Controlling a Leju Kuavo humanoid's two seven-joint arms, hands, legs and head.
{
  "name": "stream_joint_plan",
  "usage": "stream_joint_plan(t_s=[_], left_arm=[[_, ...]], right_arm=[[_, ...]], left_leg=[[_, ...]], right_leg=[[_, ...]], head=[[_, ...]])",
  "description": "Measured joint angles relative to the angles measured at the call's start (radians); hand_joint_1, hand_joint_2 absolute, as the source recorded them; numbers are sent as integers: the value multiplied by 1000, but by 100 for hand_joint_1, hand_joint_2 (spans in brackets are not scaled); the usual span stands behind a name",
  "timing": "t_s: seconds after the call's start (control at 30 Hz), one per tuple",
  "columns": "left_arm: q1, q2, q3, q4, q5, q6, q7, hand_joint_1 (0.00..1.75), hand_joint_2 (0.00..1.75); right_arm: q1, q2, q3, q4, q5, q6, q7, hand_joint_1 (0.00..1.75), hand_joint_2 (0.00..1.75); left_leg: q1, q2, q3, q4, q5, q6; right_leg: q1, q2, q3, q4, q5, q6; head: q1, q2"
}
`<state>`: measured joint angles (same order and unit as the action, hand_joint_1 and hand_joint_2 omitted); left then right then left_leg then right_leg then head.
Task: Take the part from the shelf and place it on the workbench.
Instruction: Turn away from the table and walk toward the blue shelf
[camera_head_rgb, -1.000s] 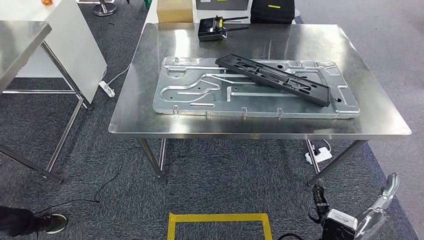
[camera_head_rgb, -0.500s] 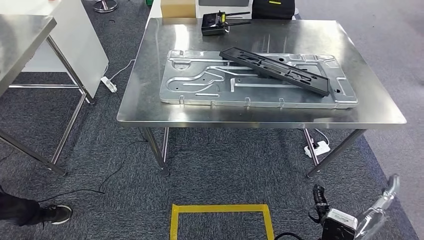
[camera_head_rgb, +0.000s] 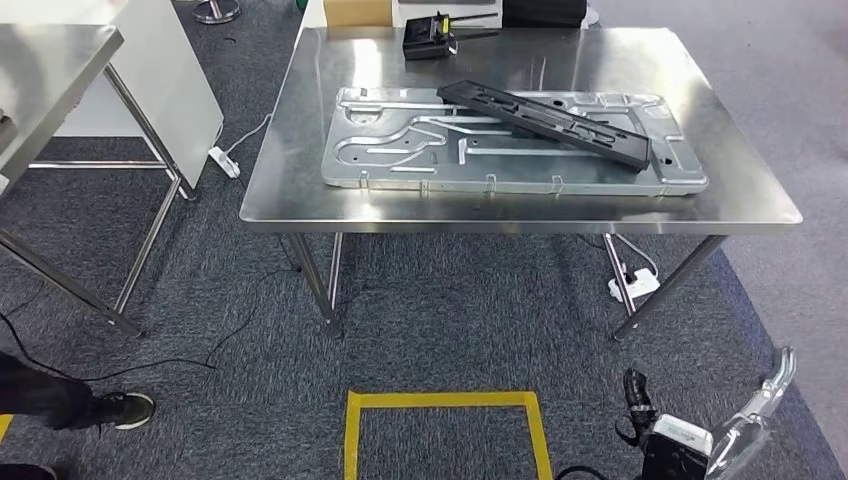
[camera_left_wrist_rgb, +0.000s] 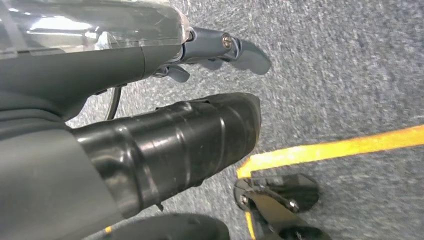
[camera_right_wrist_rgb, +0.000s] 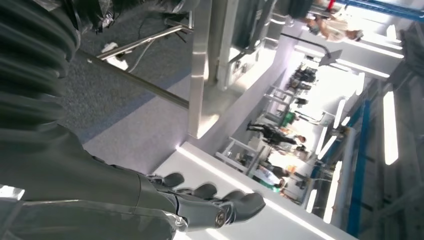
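A long black plastic part (camera_head_rgb: 545, 122) lies slanted across a pressed silver metal plate (camera_head_rgb: 400, 160) on the steel workbench (camera_head_rgb: 520, 208) ahead of me. My left hand (camera_left_wrist_rgb: 210, 50) hangs over grey carpet with its fingers apart and nothing in them. My right hand (camera_right_wrist_rgb: 205, 202) also hangs free, fingers loosely spread and holding nothing. My right arm (camera_head_rgb: 745, 430) shows low at the right, well short of the workbench. Neither hand touches the part.
A black device with antennas (camera_head_rgb: 428, 38) and a cardboard box (camera_head_rgb: 357, 12) sit at the workbench's far edge. A second steel table (camera_head_rgb: 50, 70) and a white panel (camera_head_rgb: 170, 70) stand left. A yellow tape square (camera_head_rgb: 445, 400) marks the floor; a person's shoe (camera_head_rgb: 125, 408) is at left.
The whole view has shifted: the workbench now sits higher and a little smaller in the picture, so the camera moved. The part and plate keep their places. The person's shoe shows further in.
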<state>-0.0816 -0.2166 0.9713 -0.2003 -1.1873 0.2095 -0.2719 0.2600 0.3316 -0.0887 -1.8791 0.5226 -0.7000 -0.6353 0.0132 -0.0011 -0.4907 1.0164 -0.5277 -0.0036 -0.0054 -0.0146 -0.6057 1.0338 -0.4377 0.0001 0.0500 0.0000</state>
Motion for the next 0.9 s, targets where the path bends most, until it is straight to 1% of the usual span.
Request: stream_joint_plan(t_s=[0.07, 0.1, 0.13, 0.17, 0.2, 0.23, 0.27, 0.3, 0.33, 0.37, 0.4, 0.43, 0.47, 0.5, 0.53, 0.57, 0.6, 0.63, 0.67, 0.73, 0.77, 0.8, 0.83, 0.87, 0.9], left_arm=[[0, 1, 0, 0, 0, 0, 0, 0, 0], [0, 1, 0, 0, 0, 0, 0, 0, 0], [-1, 1, 0, 0, 0, 0, 0, 0, 0], [-1, 1, 0, 0, 0, 0, 0, 0, 0], [-2, 1, 0, 0, 0, 0, 0, 0, 0], [-1, 1, 0, 0, 0, 0, 0, 0, 0], [-1, 1, 0, 0, 0, 0, 0, 0, 0], [0, 1, 0, 0, -1, 0, 0, 0, 0], [0, 1, 1, 0, -1, 0, 0, 0, 0], [1, 1, 1, 0, -1, 0, 0, 0, 0], [1, 1, 1, 0, -1, 0, 0, 0, 0], [0, 1, 1, 0, -2, 0, 0, 0, 0], [0, 1, 1, 0, -2, 0, -1, 0, 0], [0, 1, 1, 0, -3, 0, -1, 0, 0], [-1, 1, 1, 0, -3, 0, -1, 0, 0], [-1, 1, 1, 0, -4, -1, -1, 0, 0], [-1, 1, 1, 0, -4, -1, -1, 0, 0], [0, 1, 1, 0, -4, -1, -1, 0, 0], [0, 1, 1, 0, -4, 0, -1, 0, 0], [1, 3, 1, 0, -4, 0, -2, 0, 0], [1, 3, 1, 0, -4, 0, -2, 0, 0], [2, 4, 1, 0, -4, 0, -2, 0, 0], [2, 5, 1, 0, -4, 0, -2, 0, 0], [2, 5, 1, 0, -4, 0, -2, 0, 0], [1, 5, 1, 0, -4, 0, -2, 0, 0]], right_arm=[[-1, 0, 0, 1, 1, 0, 1, 0, 175], [-1, 0, 0, 1, 2, 0, 2, 0, 175], [-1, 0, 0, 2, 2, 0, 3, 0, 175], [-2, 0, 0, 2, 4, 0, 3, 0, 175], [-2, 0, 0, 3, 5, 0, 4, 0, 175], [-2, 0, 0, 5, 7, 0, 6, 0, 175], [-2, 0, 0, 7, 8, 0, 6, 0, 175], [-2, 0, 0, 9, 8, 0, 7, 0, 175], [-2, 0, 0, 10, 9, 0, 7, 0, 175], [-3, 0, 0, 10, 9, 0, 7, 0, 175], [-5, 0, 0, 11, 9, 0, 7, 0, 175], [-7, 0, 0, 10, 9, 0, 7, 0, 175], [-8, 0, 0, 10, 9, 0, 7, 0, 175], [-10, 0, 0, 10, 10, 0, 7, 0, 175], [-10, 0, 0, 10, 10, 0, 7, 0, 175], [-11, 0, 0, 10, 10, 0, 7, 0, 175], [-11, 0, 0, 10, 10, 0, 7, 0, 175], [-12, 0, 0, 10, 9, 0, 6, 0, 175], [-12, 0, 0, 10, 9, 0, 6, 0, 175], [-12, 0, 0, 11, 7, 0, 5, 0, 175], [-12, 0, 0, 11, 6, 0, 5, 0, 175], [-12, 0, 0, 12, 6, 0, 5, 0, 175], [-12, 0, 0, 12, 5, 0, 6, 0, 175], [-12, 0, 0, 12, 5, 0, 6, 0, 175], [-12, 0, 0, 13, 5, 0, 6, 0, 175]], left_leg=[[1, 0, -12, -4, 10, 15], [1, 1, -17, -4, 17, 24], [2, 2, -24, -7, 25, 33], [3, 4, -32, -7, 33, 40], [2, 4, -40, -6, 40, 43], [2, 5, -49, -5, 47, 45], [2, 6, -59, -3, 54, 45], [1, 6, -69, -1, 60, 44], [1, 6, -77, 0, 65, 43], [0, 5, -84, 2, 70, 41], [0, 5, -88, 2, 75, 38], [-1, 4, -91, 2, 80, 33], [-1, 4, -92, 1, 84, 28], [-1, 4, -93, 0, 90, 21], [-1, 5, -93, -3, 96, 15], [-1, 5, -94, -5, 99, 8], [-1, 4, -99, -2, 94, 3], [-1, 4, -107, 16, 74, -1], [-1, 3, -122, 53, 39, -4], [1, 2, -163, 175, -47, -10], [1, 3, -176, 230, -72, -13], [1, 3, -176, 257, -78, -15], [1, 3, -157, 245, -64, -16], [1, 3, -120, 197, -39, -16], [1, 3, -73, 125, -21, -13]], right_leg=[[0, 1, -4, 4, 5, 12], [-2, 3, -10, 13, -6, 18], [-4, 4, -21, 39, -33, 24], [-6, 6, -37, 83, -74, 28], [-8, 7, -57, 141, -119, 33], [-8, 8, -75, 202, -157, 36], [-8, 8, -84, 247, -176, 38], [-8, 8, -77, 261, -175, 39], [-8, 8, -49, 235, -158, 37], [-8, 9, -5, 175, -131, 32], [-6, 10, 45, 98, -112, 26], [-3, 10, 86, 33, -97, 21], [0, 11, 110, -11, -90, 16], [4, 12, 119, -31, -90, 13], [7, 12, 116, -34, -84, 9], [5, 11, 113, -40, -77, 3], [2, 10, 111, -47, -69, -4], [-1, 8, 106, -54, -59, -12], [-4, 7, 99, -59, -49, -18], [0, 3, 80, -56, -37, -25], [1, 2, 69, -52, -32, -26], [2, 1, 58, -46, -27, -25], [2, 1, 47, -39, -25, -24], [2, 1, 37, -30, -23, -22], [2, 1, 27, -20, -22, -21]], head=[[0, 0], [0, 0], [0, 0], [0, 0], [0, 0], [1, 0], [0, 0], [0, 0], [0, 0], [0, 0], [0, 0], [0, 0], [0, 0], [0, 0], [0, 0], [0, 0], [0, 0], [-1, 0], [-2, 0], [-4, 0], [-4, 0], [-4, 0], [-4, 0], [-4, 0], [-4, 0]])
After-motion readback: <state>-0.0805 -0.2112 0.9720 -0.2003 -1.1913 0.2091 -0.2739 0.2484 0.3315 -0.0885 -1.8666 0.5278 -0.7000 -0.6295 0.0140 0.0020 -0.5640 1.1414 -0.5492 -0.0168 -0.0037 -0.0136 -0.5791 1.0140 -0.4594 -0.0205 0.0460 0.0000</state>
